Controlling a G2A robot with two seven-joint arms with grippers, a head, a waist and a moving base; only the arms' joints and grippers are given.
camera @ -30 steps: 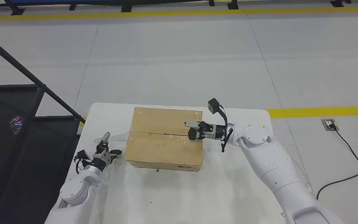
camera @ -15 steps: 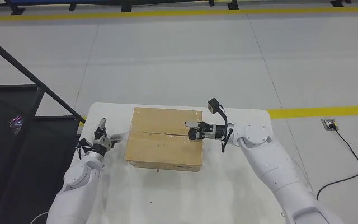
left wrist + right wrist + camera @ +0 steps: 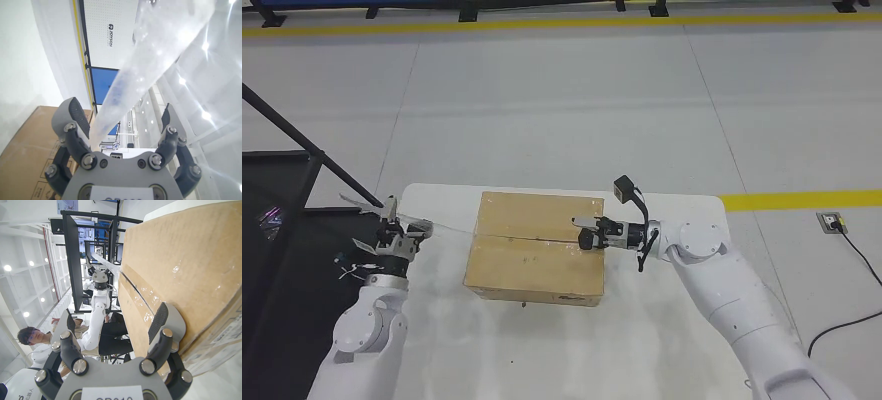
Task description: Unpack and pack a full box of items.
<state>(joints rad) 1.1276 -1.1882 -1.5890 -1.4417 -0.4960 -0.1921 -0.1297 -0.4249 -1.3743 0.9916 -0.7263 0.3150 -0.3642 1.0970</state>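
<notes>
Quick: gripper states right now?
Left gripper: jaws open, clear tape strip running between them.
Right gripper: jaws open, empty, at the box top.

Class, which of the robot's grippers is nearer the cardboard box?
Right. The right gripper is over the top of the cardboard box, by its seam; the left gripper is off to the box's side, apart from it, near the edge of the table.

bright, even light; fisheye-warped wrist edges

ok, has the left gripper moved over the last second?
Yes. In the top view the left gripper has pulled away from the box, toward the left edge of the table.
</notes>
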